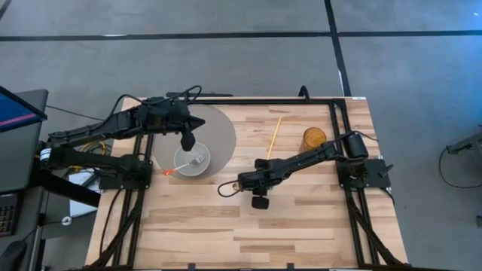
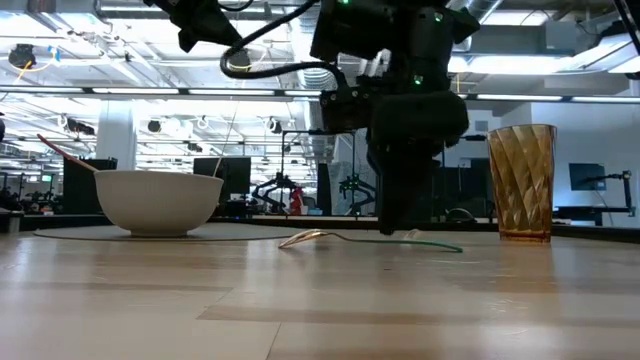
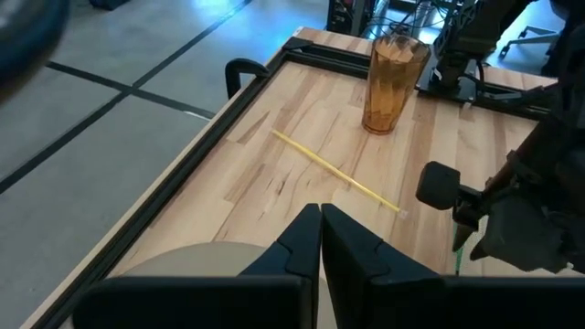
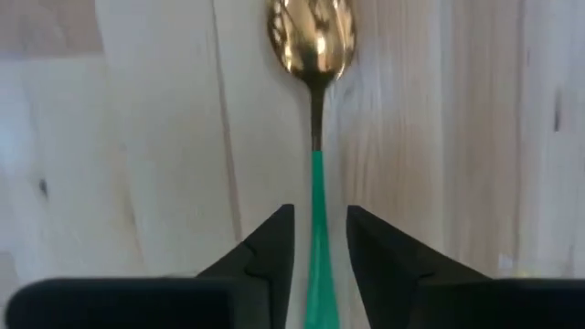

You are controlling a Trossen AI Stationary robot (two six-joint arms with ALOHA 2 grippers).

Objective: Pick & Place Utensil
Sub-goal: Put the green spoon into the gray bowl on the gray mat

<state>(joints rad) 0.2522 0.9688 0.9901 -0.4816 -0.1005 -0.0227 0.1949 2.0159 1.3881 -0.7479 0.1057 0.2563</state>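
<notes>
While the high view shows the right gripper [image 1: 245, 182] low over the table [image 1: 301, 226] near the middle, its spoon is hidden there; I count one bowl [image 1: 193, 161] on one grey mat [image 1: 218, 128], one fork [image 1: 197, 160] in it, one chopstick [image 1: 273, 135], one amber cup [image 1: 314, 138]. The left gripper [image 1: 188, 141] hovers over the bowl.

From the low view, the spoon [image 2: 330, 238] lies flat on the wood, so the fingers could scrape the table or skid off the thin handle.

Through the left wrist view, the fingers [image 3: 302, 239] are pressed together, empty.

Through the right wrist view, the fingers [image 4: 274, 242] straddle the green handle, spread slightly; closing off-centre could flick the spoon [image 4: 313, 110] sideways.
</notes>
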